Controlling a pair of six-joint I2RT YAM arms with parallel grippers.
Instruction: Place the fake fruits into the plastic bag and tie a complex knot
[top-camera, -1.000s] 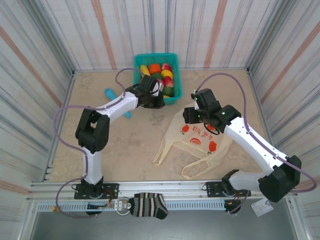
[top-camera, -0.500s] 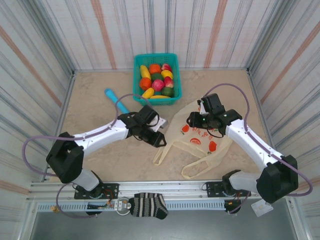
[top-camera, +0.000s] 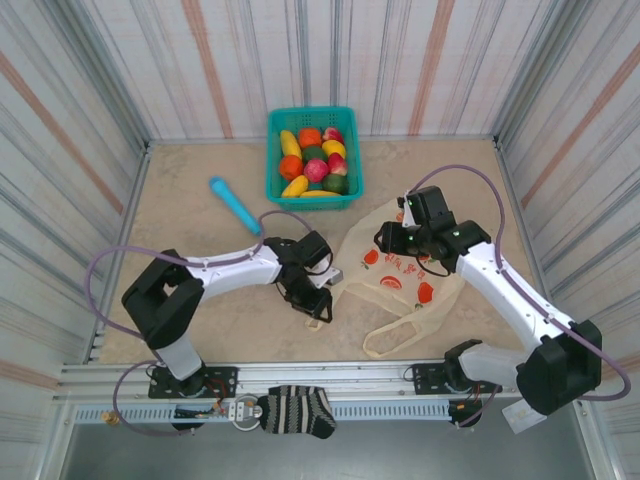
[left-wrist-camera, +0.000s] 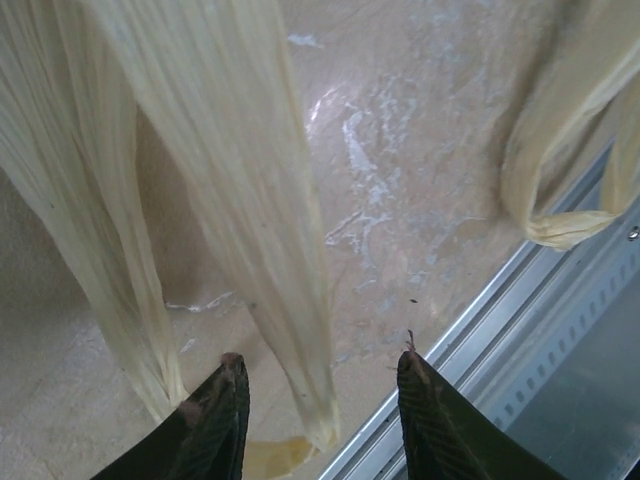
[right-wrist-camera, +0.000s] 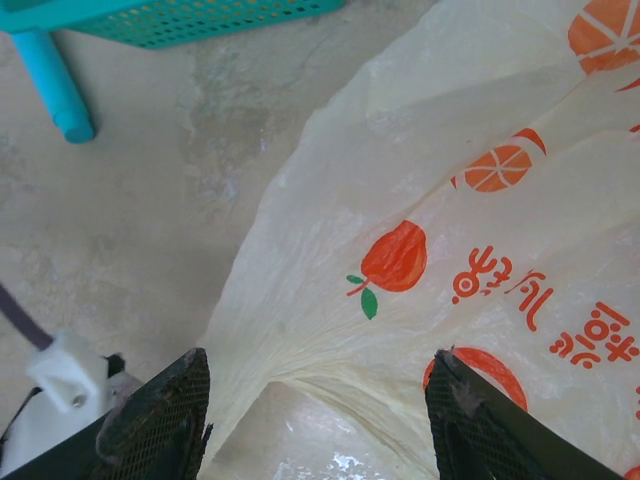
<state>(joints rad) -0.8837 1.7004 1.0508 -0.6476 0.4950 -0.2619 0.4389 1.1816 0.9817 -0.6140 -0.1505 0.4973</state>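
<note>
One plastic bag (top-camera: 405, 278) lies flat right of centre, with two loop handles at its near side. About twelve fake fruits (top-camera: 315, 165) fill one teal basket (top-camera: 271, 160) at far centre. The left gripper (left-wrist-camera: 320, 410) is partly open astride one handle (left-wrist-camera: 250, 200). The right gripper (right-wrist-camera: 320, 400) is partly open over the bag's far-left edge.

Your overhead camera sits above and behind the arm bases, looking down and forward across the whole surface (top-camera: 200, 200) to the far wall. Your left wrist camera hangs close over the near edge, facing down past the left tool (left-wrist-camera: 322, 360) at the bag (left-wrist-camera: 250, 200) handles and the metal rail (left-wrist-camera: 520, 340). Your right wrist camera is also close, facing down past the right tool (right-wrist-camera: 318, 365) across the bag's printed side toward the basket (right-wrist-camera: 200, 25) by the far edge. All three views share the bag.
</note>
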